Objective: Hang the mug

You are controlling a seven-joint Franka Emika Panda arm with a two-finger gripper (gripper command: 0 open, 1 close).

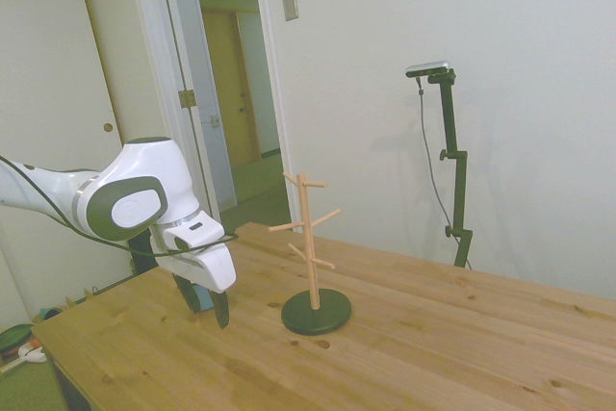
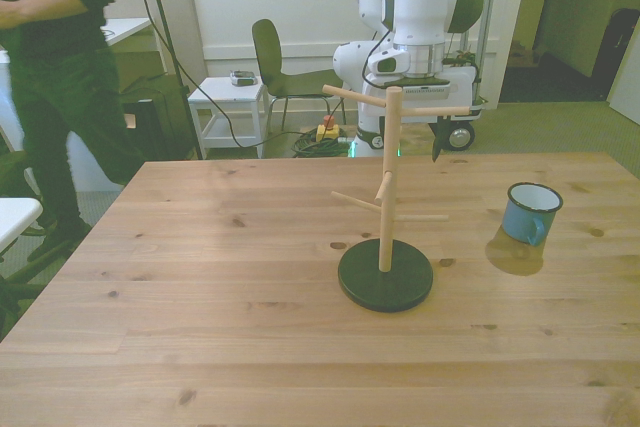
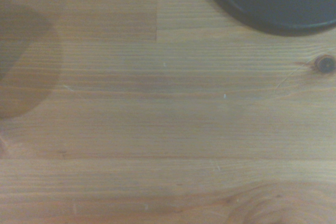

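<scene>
Tabletop [image 2: 200, 277] of knotty, grainy pine carries, from the front view's left to right, a wooden peg stand [image 2: 387, 202] with slim dowel arms on a round dark base, then the mug [image 2: 530, 213], light-blue enamel, upright, near the front view's right edge and well apart from the stand. Behind the stand hangs the gripper [image 1: 210, 303]; its jaws are wide open, and a person [image 2: 60, 77] stands beyond the far left corner.

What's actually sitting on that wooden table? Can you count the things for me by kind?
Light-blue mugs: 1, the mug, upright near the front view's right edge.
Wooden peg stands: 1, the peg stand on a dark round base, near the middle.
Total: 2 things on the table.
</scene>
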